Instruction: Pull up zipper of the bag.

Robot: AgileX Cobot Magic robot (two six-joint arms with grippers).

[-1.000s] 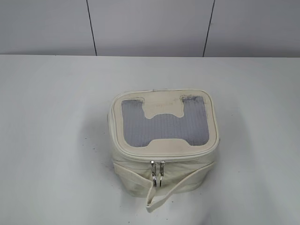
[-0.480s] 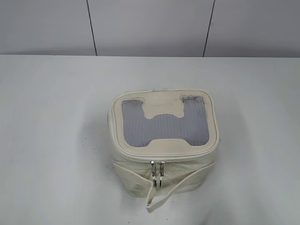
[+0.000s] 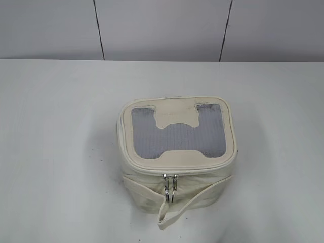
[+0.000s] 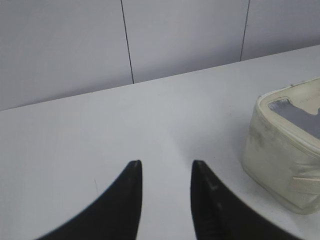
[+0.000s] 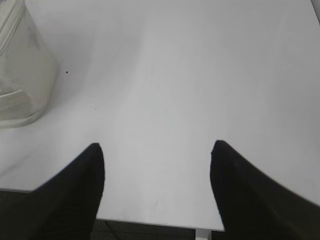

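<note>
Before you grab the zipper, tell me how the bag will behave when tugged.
The bag looks soft-sided: its front wall is creased, so it will probably give rather than stay rigid. It sits unheld on the smooth table, so it may slide. Both pulls of the zipper hang loose, and the strap droops, so it is likely floppy.

left fingers [image 4: 125, 200]: black, curved, pointed | right fingers [image 5: 75, 190]: black, tapered

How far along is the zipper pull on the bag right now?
Done: nothing visible. The bag sits on the table, both silver pulls hanging together at its front edge, untouched. In hand: nothing; the left gripper and right gripper are open over bare table, apart from the bag. Left: reach, grip a pull, draw the zipper along.
</note>
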